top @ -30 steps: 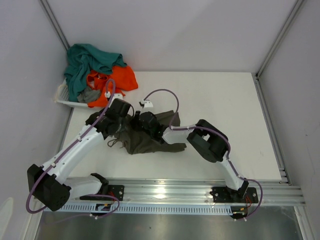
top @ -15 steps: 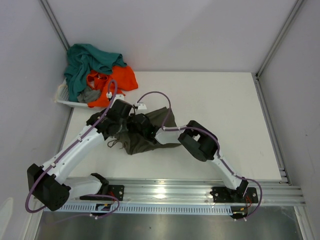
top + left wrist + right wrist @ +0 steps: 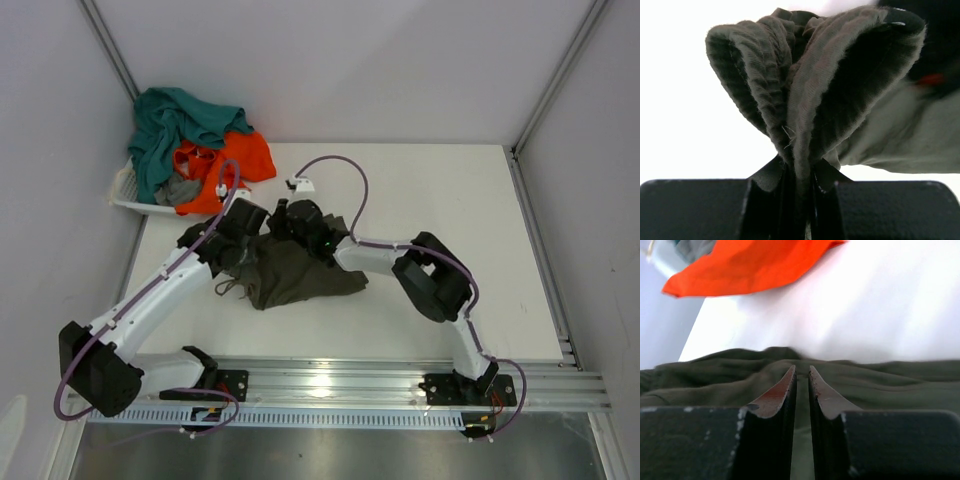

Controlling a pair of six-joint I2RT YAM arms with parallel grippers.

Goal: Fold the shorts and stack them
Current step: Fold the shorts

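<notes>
The olive shorts [image 3: 300, 275] lie crumpled on the table [image 3: 450, 200], nearer than the white basket [image 3: 128, 195] and to its right. The left gripper [image 3: 800, 172] pinches a bunched fold of them. The right gripper [image 3: 801, 377], just beyond, farther from the basket, is shut on nothing, above their cloth. Orange shorts [image 3: 235, 158] and teal shorts [image 3: 170, 120] spill over the basket.

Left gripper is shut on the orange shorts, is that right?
No, the colour is wrong: the left gripper is shut on the olive shorts, as the left wrist view shows. The orange shorts lie apart from it.
</notes>
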